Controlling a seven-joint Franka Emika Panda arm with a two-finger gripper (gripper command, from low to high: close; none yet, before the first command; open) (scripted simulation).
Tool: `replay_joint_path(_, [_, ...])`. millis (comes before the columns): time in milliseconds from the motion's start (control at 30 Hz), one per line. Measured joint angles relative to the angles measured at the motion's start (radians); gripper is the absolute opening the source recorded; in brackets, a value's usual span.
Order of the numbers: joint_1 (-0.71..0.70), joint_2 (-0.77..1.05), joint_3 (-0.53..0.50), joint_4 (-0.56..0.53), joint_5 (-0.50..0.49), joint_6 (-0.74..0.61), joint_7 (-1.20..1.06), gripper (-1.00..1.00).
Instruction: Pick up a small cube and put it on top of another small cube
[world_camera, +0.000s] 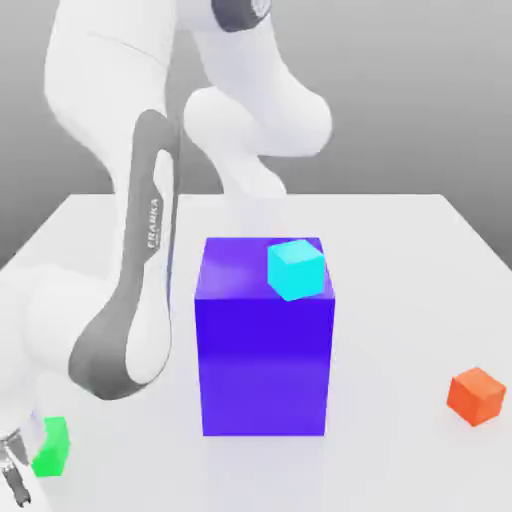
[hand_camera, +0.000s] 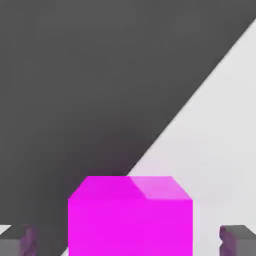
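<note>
Magenta cube (hand_camera: 130, 217): in the hand view we see it between the two fingertips (hand_camera: 239, 240), one on each side, with a clear gap to each.
Jaws: we read them as spread wide, nothing clamped; neither fingertip touches the magenta cube.
Table (world_camera: 400, 260): white; its edge runs diagonally behind the magenta cube in the hand view.
Arm (world_camera: 140, 250): we see it bent low toward the exterior view's left.
Other cubes: cyan cube (world_camera: 296, 269) on top of the large blue block (world_camera: 264, 350); orange cube (world_camera: 476, 396) well apart at the exterior view's right; green cube (world_camera: 50, 447) just beside the arm's lower end.
</note>
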Motion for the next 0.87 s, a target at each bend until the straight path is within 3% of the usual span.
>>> replay_joint_path(167, [0.001, -0.004, -0.001, -0.001, 0.001, -0.002, -0.001, -1.0])
replay_joint_path(300, [0.014, -0.126, -0.022, -0.035, -0.02, -0.09, 0.014, -1.0])
replay_joint_path(600, [-0.021, -0.418, -0.111, -0.336, -0.051, -0.081, 0.032, -1.0])
replay_joint_path(733, [-0.043, -0.322, -0.09, -0.353, 0.003, 0.03, -0.007, -1.0])
replay_joint_path(767, [-0.049, -0.299, -0.082, -0.353, 0.013, 0.052, -0.014, 1.0])
replay_joint_path(867, [-0.049, -0.299, -0.082, -0.353, 0.013, 0.052, -0.014, 1.0])
